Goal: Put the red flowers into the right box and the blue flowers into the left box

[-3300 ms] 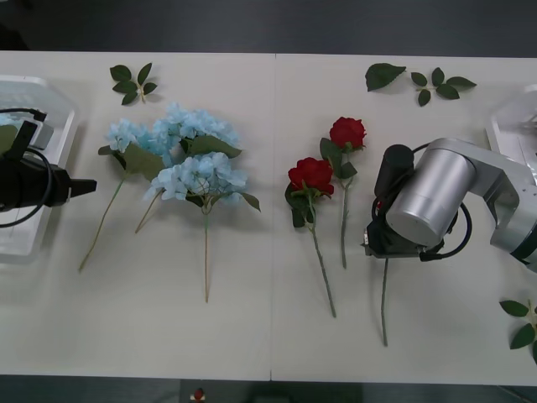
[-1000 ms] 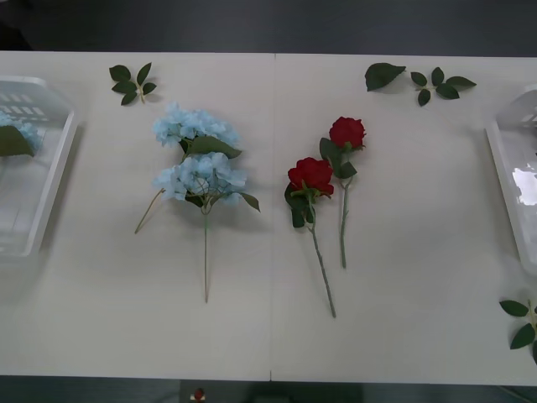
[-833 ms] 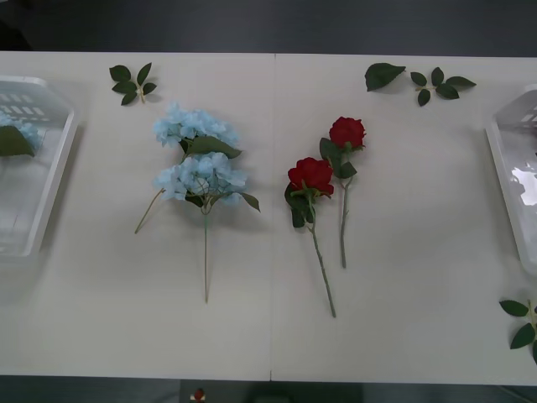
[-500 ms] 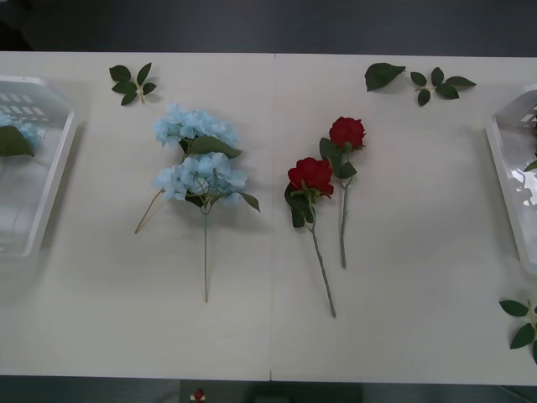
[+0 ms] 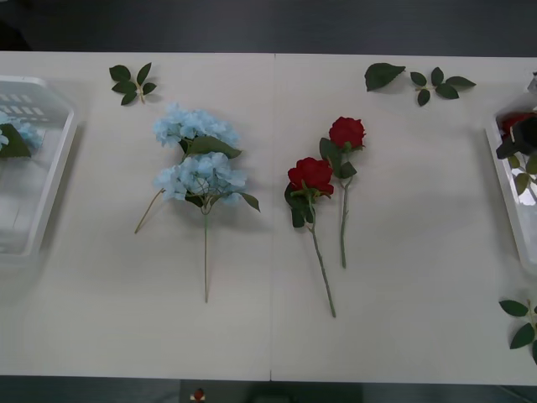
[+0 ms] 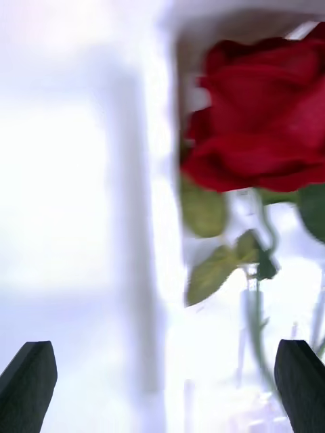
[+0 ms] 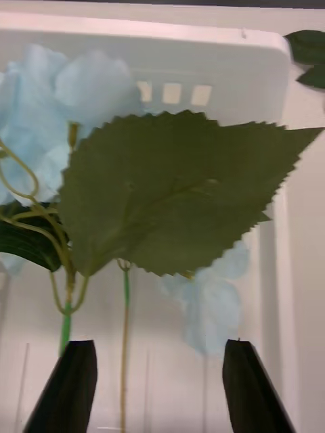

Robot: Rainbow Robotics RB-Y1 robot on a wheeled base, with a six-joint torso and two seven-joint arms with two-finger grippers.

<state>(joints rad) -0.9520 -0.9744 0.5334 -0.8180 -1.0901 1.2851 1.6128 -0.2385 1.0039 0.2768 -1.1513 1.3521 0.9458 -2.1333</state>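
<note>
- Two red flowers [image 5: 323, 172] lie mid-table, with two blue flowers [image 5: 197, 159] to their left.
- My right gripper [image 6: 162, 382] hangs with fingers spread wide, a rose [image 6: 261, 128] just beyond it at the right box [image 5: 512, 197].
- My left gripper [image 7: 159, 385] is spread too, above a blue cluster [image 7: 61, 108] in the left box [image 5: 46, 193].

Two red flowers [image 5: 323, 168] mid-table, blue flowers [image 5: 197, 155] leftward

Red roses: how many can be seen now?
4. Two red roses lie side by side on the table, at and; two are in the right box. More may be hidden.
</note>
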